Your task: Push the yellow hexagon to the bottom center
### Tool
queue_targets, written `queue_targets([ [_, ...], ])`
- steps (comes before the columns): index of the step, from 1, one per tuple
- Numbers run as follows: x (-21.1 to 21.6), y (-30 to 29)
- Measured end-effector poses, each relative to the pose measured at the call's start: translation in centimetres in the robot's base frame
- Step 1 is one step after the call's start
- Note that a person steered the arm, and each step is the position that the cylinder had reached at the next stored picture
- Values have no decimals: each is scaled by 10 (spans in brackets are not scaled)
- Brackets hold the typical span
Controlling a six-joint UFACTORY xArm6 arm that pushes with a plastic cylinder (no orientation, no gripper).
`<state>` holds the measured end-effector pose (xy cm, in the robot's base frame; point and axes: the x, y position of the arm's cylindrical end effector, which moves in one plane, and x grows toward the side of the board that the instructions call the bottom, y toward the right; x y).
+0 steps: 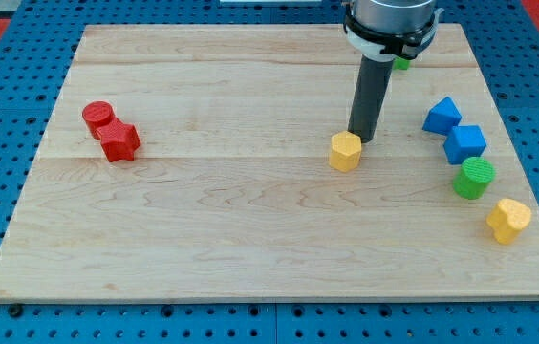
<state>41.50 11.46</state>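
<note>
The yellow hexagon (345, 151) sits on the wooden board a little right of the middle. My tip (360, 139) is right behind it, at its upper right edge, touching or almost touching it. The rod rises from there to the arm's wrist at the view's top.
A red cylinder (98, 117) and a red block (118, 142) sit together at the left. On the right, a blue triangle-like block (441, 116), a blue block (464, 144), a green cylinder (474, 178) and a yellow block (508, 220) form a line. A green block (401, 63) peeks out behind the arm.
</note>
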Motion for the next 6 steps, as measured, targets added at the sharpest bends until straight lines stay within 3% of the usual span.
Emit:
queue_targets([
  [2, 18, -6],
  [4, 19, -130],
  [6, 87, -109],
])
